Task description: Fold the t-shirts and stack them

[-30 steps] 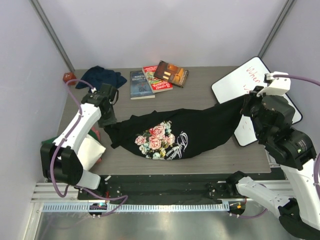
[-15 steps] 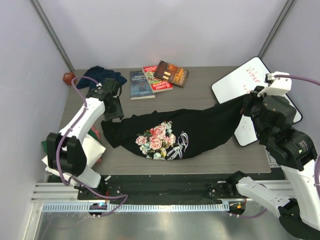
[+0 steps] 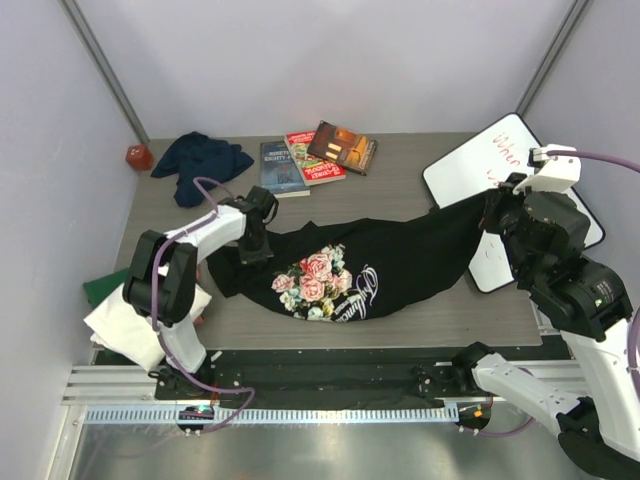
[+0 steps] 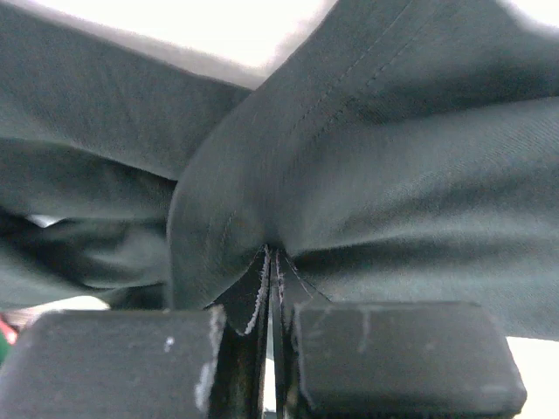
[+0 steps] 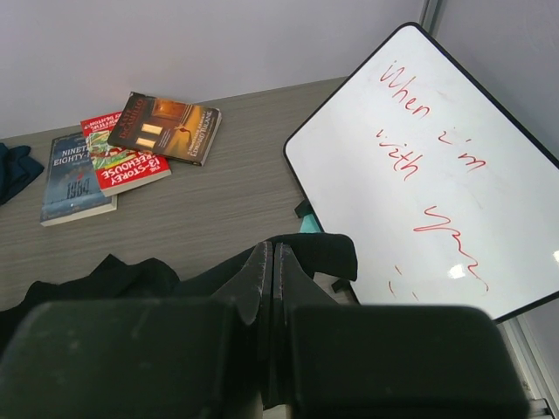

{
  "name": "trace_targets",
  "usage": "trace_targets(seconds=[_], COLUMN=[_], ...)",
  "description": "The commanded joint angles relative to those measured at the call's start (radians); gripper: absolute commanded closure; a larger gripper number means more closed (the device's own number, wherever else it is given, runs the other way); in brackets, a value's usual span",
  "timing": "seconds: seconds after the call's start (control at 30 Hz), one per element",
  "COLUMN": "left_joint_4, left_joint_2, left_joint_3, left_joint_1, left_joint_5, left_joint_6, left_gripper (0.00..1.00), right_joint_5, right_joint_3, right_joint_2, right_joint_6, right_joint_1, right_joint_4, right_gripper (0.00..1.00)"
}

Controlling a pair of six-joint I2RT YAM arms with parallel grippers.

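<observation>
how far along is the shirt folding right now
Done: a folded white t-shirt and a green one lie at the near left. In hand: the black rose-print t-shirt is stretched out unfolded, with the left gripper shut on its left end and the right gripper shut on its right end. Left: folding it, then the crumpled navy t-shirt at the far left, and stacking.

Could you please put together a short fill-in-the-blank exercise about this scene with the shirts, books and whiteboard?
1. The left gripper and the right gripper are both shut on the rose-print shirt, whose cloth is ___.
2. The writing on the whiteboard is ___.
3. At the back of the table lie ___ books.
4. The navy shirt lies crumpled near the table's back ___ corner.

Missing words: black; red; three; left.
</observation>
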Motion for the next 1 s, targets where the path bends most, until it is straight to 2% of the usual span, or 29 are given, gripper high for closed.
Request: trace_targets(seconds=[0.0,0.2,0.37,0.57,0.6,0.67,0.7,0.87,0.97], left_joint_4=[0.069,0.093,0.038,-0.069,-0.08,-0.08,-0.092,-0.143,-0.122], left_joint_2=[-0.017,-0.04,-0.083,-0.195,-0.208,-0.203,-0.187,-0.006,0.055], left_joint_3=[-0.084,-0.224,-0.189,0.035,0.098,0.143,0.188,0.291,0.284], left_joint_1=[-0.016,-0.021,-0.021,-0.021,-0.021,-0.018,-0.01,0.036,0.038], left_joint_5=[0.015,0.012,0.005,-0.067,-0.124,-0.196,-0.212,-0.17,-0.157], left_joint_6=[-0.048,-0.069,-0.065,-0.028,-0.019,0.006,0.015,0.032,0.02], left_gripper=[1.0,1.0,1.0,0.7,0.65,0.49,0.44,0.46,0.47], right_joint_5=[0.003,0.007,0.001,0.01,0.012,0.009,0.007,0.006,0.012], right_joint_3=[-0.008,-0.028,-0.031,-0.012,-0.012,-0.014,-0.014,-0.025,-0.029], right_joint_2=[0.002,-0.008,-0.005,-0.006,-0.008,-0.011,-0.011,-0.02,-0.027], right_joint_6=[0.0,0.003,0.006,-0.008,-0.008,-0.006,-0.005,0.0,-0.009], right_joint_1=[-0.001,-0.001,-0.002,-0.001,-0.001,-0.001,-0.002,-0.001,-0.001], right_joint_4=[0.069,0.075,0.077,0.077,0.078,0.077,0.077,0.077,0.077], right_gripper=[0.99,0.99,0.99,0.99,0.99,0.99,0.99,0.99,0.99])
